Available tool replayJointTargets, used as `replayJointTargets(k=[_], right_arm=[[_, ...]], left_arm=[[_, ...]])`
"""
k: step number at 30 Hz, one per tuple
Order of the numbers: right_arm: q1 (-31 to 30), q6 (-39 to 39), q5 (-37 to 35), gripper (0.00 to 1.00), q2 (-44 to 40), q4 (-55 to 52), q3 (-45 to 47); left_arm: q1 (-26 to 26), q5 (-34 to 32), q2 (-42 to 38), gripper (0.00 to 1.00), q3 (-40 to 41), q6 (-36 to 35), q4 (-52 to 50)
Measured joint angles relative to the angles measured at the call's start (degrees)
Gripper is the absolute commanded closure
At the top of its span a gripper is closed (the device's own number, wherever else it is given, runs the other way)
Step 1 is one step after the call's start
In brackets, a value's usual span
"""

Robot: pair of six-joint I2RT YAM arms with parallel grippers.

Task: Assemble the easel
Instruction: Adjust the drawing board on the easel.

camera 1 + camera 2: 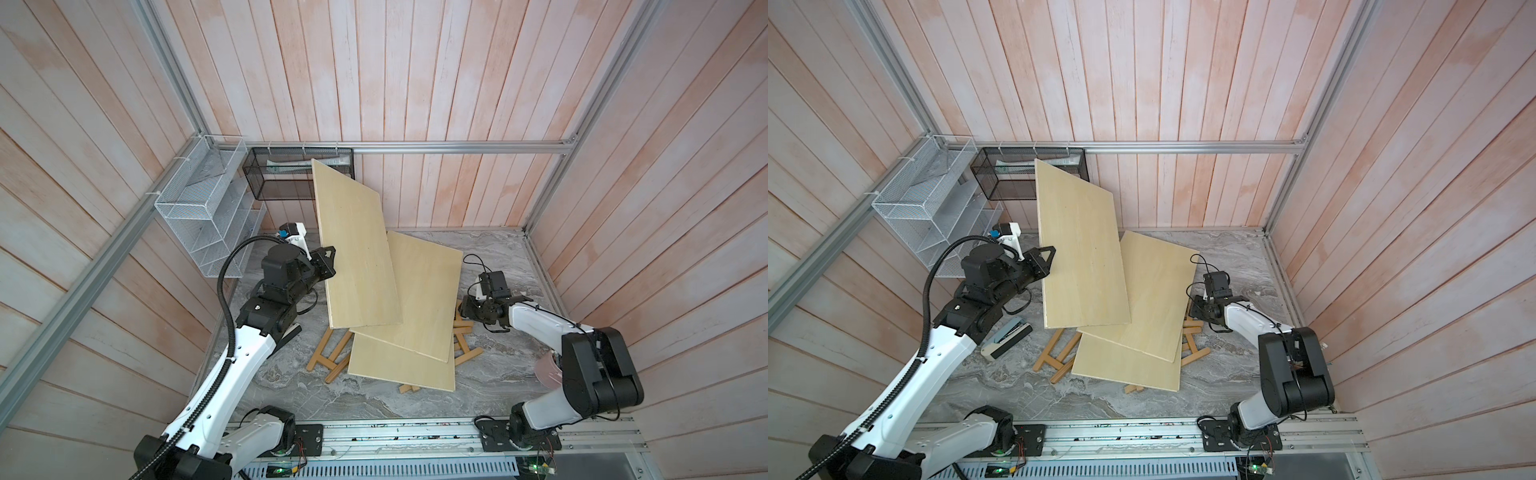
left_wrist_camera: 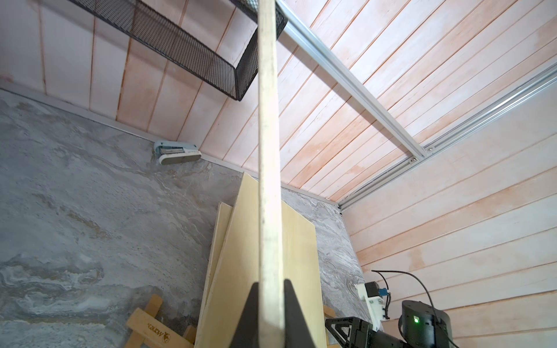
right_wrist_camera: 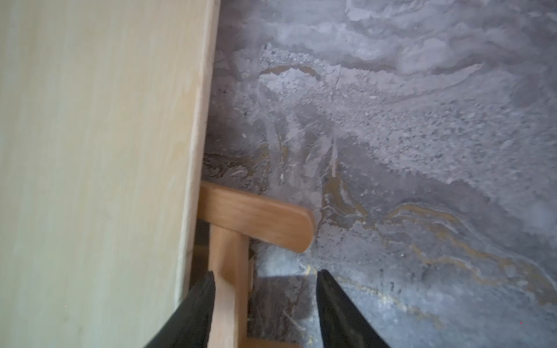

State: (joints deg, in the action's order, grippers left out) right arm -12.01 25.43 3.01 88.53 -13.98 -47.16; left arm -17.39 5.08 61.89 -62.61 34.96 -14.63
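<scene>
Marble counter (image 1: 498, 386): left jaws clamped on raised board (image 1: 357, 249); right jaws apart astride easel (image 3: 256, 217) leg, jutting right from under flat boards (image 1: 419, 299), right arm nearer.

Even soft light; right wrist view blurred.

Easel bar (image 2: 149, 326) carries inverted lettering, perhaps "Mona".
</scene>
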Motion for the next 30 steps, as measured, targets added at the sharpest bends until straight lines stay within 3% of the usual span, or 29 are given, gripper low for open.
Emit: replayJointTargets(k=[11,17,30], right_arm=[[-0.9,-2.0,-2.8,0.45,5.0,-0.9,-5.5],[-3.8,-3.5,-6.9,0.44,7.3,-3.0,-8.8],[-10.7,-3.7,-7.5,0.44,11.3,-4.4,-13.8]], left_arm=[[0.0,-1.0,-0.5,1.00,-0.7,-2.3,-0.5],[0.0,-1.1,-0.7,1.00,-0.7,-2.8,-0.5],[-0.4,-4.1,-2.2,1.00,-3.7,-8.1,-4.3]])
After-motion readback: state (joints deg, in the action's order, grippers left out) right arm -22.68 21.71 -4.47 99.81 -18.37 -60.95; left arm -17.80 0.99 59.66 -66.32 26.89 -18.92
